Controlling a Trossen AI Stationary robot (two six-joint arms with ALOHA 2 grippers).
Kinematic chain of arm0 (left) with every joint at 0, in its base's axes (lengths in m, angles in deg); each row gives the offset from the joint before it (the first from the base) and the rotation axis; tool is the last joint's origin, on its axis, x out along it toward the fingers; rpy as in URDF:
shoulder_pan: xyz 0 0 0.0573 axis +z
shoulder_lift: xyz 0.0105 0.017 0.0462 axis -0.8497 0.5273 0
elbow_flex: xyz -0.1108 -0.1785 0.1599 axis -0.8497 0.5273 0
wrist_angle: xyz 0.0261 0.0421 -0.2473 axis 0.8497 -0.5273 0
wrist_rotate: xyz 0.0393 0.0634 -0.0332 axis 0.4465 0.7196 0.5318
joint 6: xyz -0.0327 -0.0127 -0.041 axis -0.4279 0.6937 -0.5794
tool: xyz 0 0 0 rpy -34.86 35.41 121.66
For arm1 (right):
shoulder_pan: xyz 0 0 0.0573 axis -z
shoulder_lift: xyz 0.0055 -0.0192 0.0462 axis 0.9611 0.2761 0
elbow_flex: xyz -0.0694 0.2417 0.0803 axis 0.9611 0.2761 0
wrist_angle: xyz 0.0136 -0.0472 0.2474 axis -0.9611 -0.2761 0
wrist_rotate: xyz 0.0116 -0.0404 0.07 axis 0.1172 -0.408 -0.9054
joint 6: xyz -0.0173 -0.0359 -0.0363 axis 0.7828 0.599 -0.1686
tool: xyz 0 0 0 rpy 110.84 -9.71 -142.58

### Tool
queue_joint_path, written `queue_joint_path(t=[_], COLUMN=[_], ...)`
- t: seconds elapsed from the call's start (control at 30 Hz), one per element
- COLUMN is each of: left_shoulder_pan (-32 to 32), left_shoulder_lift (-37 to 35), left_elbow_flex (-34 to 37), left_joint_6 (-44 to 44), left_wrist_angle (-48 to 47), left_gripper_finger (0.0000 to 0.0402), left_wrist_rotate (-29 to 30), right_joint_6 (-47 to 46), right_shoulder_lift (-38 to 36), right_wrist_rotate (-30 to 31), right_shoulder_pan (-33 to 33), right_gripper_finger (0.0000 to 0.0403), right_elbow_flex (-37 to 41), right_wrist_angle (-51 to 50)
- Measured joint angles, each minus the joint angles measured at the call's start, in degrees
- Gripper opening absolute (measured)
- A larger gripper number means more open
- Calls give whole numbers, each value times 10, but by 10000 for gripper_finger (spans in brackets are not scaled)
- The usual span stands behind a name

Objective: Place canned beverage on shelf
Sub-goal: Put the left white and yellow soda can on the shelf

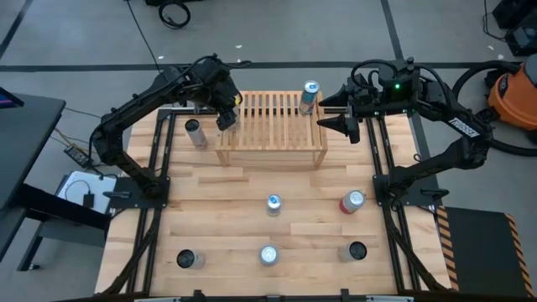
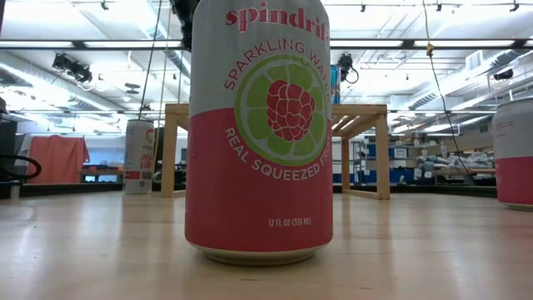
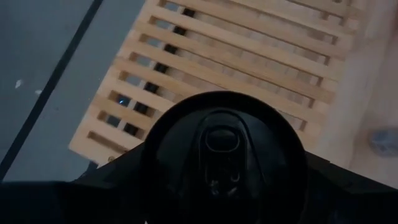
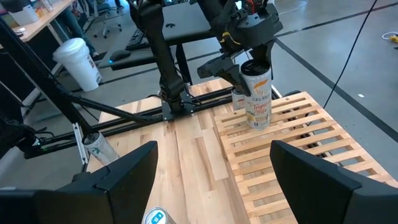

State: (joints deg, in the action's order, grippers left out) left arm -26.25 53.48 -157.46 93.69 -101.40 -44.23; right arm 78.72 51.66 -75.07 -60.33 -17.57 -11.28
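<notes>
Gripped upright in the left gripper [image 4: 239,65], a white Celsius can [image 4: 256,96] hangs just above the wooden shelf's [image 1: 273,126] left slats; the right gripper [image 1: 333,124], fingers apart, waits at the shelf's right end.

1. A pale wooden table [image 1: 218,201] of butcher-block planks carries everything.
2. A slatted wooden shelf [image 1: 273,126] stands on the table toward its far edge, about midway across.
3. One can [image 1: 310,97] stands upright on the shelf's slatted top, at its far right corner.
4. A silver can [image 1: 195,132] stands on the table just left of the shelf.
5. Two cans stand in a middle row: a blue-topped one [image 1: 273,204] and a red one [image 1: 351,201].
6. Three more stand along the near edge: a dark can [image 1: 185,259] on the left, a pale can [image 1: 268,254] in the centre, and a dark-topped can [image 1: 356,251] on the right.
</notes>
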Motion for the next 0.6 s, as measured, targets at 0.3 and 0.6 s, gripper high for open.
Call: queue_joint_path(t=[0.3, 0.6], left_shoulder_pan=[-24, -21], left_shoulder_lift=[0, -2], left_elbow_flex=[0, -1], left_joint_6=[1, 2], left_wrist_angle=[0, -7], left_gripper_finger=[291, 291], left_wrist_rotate=[45, 48], right_joint_6=[0, 0], right_shoulder_lift=[0, 0], right_wrist_rotate=[0, 0], right_shoulder_pan=[0, 0], right_gripper_finger=[321, 321], right_elbow_flex=[0, 0], right_wrist_angle=[0, 0])
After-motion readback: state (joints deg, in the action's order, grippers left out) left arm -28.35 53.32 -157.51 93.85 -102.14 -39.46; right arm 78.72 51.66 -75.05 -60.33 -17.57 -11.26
